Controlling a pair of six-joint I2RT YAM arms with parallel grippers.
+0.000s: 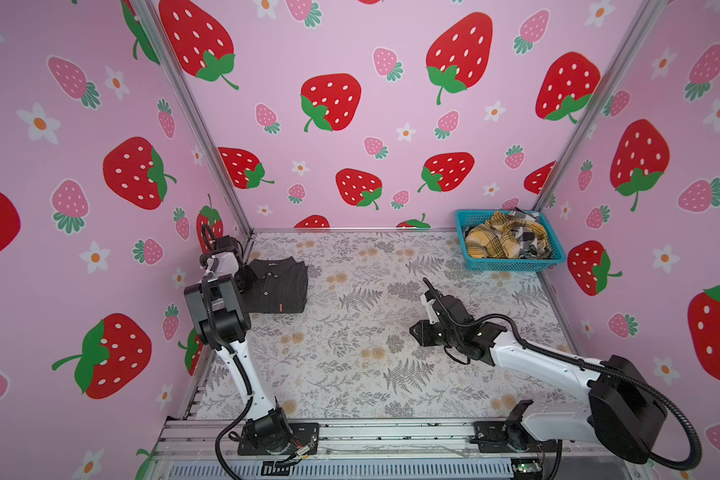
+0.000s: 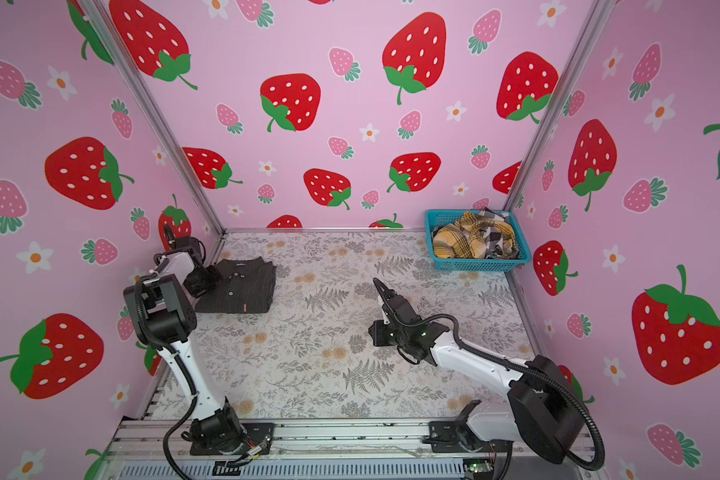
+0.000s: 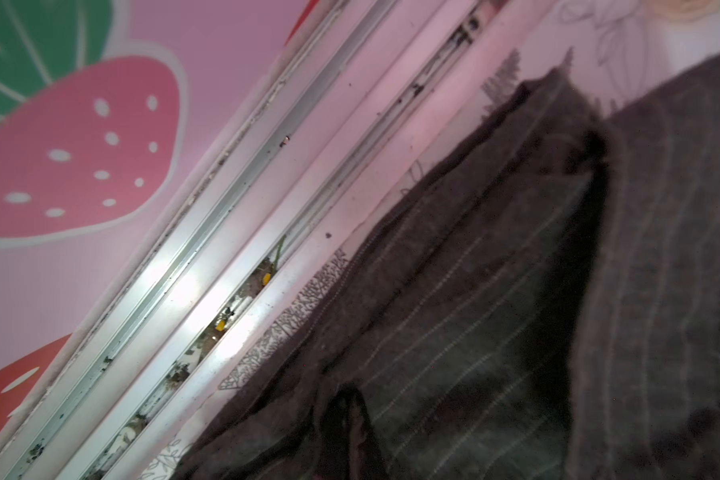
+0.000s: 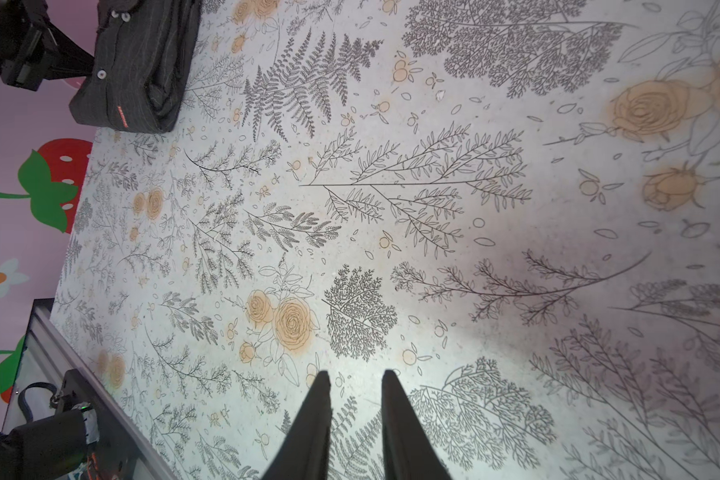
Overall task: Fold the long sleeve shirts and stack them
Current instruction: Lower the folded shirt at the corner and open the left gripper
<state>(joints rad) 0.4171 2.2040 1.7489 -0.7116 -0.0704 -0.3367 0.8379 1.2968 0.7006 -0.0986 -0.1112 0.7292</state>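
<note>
A folded dark charcoal pinstriped shirt (image 1: 281, 289) (image 2: 244, 286) lies at the back left of the floral table, collar towards the back wall. My left gripper (image 1: 248, 276) (image 2: 208, 277) is at its left edge. In the left wrist view the fingers (image 3: 350, 401) are pressed together with the pinstriped cloth (image 3: 474, 291) bunched around them. My right gripper (image 1: 427, 284) (image 2: 377, 284) hovers over the table's middle right. It stands slightly open (image 4: 356, 376) with only the table between its fingers. The dark shirt (image 4: 138, 70) lies far from it.
A teal mesh basket (image 1: 512, 264) (image 2: 479, 264) in the back right corner holds a crumpled mustard plaid shirt (image 1: 495, 241) and a black-white check shirt (image 1: 531, 239). Pink strawberry walls enclose three sides. An aluminium rail (image 3: 208, 266) runs along the left wall beside the dark shirt.
</note>
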